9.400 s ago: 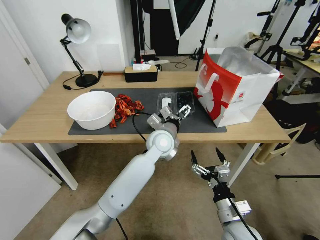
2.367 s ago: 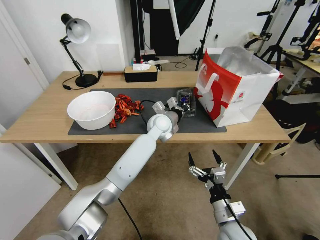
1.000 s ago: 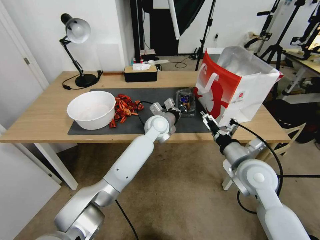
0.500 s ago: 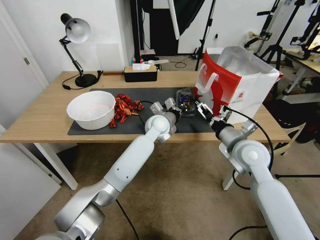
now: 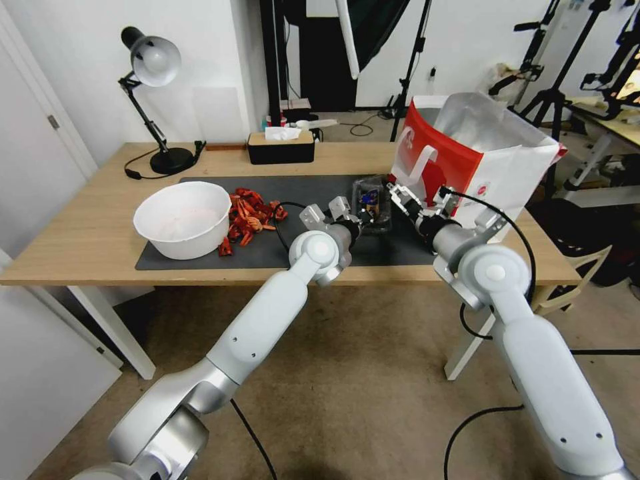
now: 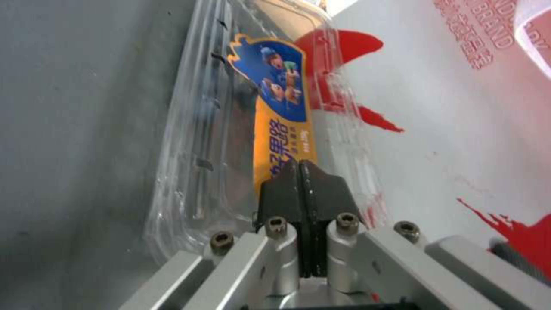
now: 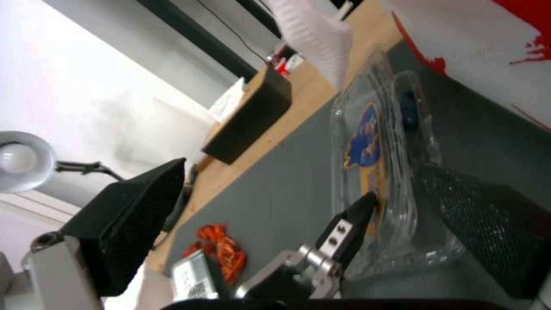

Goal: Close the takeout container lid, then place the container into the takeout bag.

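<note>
A wooden table (image 5: 87,240) carries a dark grey mat (image 5: 313,190), a black desk lamp (image 5: 157,87) and a black tissue box (image 5: 281,148). On the mat are a white bowl (image 5: 183,219), red scraps (image 5: 250,215) just beside it, the takeout container (image 5: 372,203) and part of the takeout bag (image 5: 467,157).

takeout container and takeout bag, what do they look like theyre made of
Takeout container: thin clear glossy plastic, judging by the mat showing through its ribbed walls; a blue and orange printed label sits on it. The left gripper's fingers press shut on it.
Takeout bag: probably coated paper, red-and-white print on stiff creased sides, silvery foil-like lining.
</note>
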